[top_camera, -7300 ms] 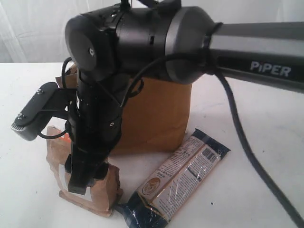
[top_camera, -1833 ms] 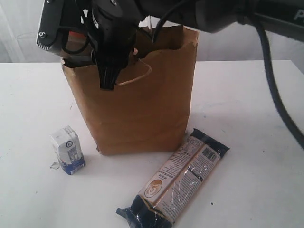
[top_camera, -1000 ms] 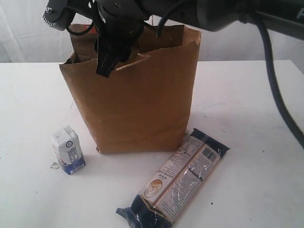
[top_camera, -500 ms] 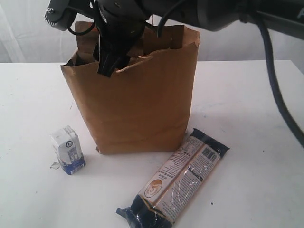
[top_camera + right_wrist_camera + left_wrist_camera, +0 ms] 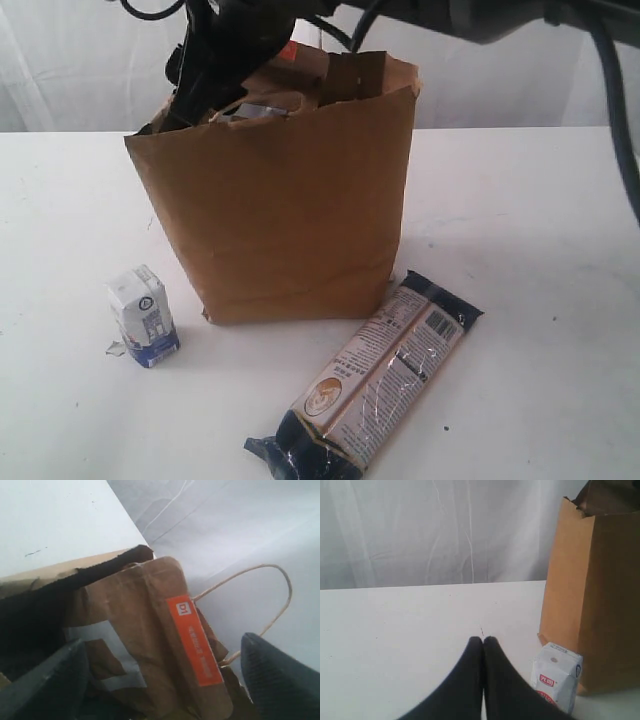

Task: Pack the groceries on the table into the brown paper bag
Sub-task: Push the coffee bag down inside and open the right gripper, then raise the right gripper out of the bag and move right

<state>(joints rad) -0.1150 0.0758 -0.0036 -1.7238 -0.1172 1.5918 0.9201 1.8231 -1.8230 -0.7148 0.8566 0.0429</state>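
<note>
Right end effector (image 5: 161, 639) released, jaws wide over bag (image 5: 280, 220) mouth. Pouch (image 5: 185, 645) between them, standing in bag. Left end effector (image 5: 483, 640) clenched, empty. Carton (image 5: 555, 680) on surface (image 5: 540, 250), bag's 8 o'clock, nearest left arm. Packet (image 5: 370, 385) at bag's 5 o'clock, long axis 7-to-1, nearer right arm.

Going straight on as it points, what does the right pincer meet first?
Most likely the brown orange-striped pouch, framed dead ahead by the open right pincer and standing in the brown paper bag; exact depth is unclear.
</note>
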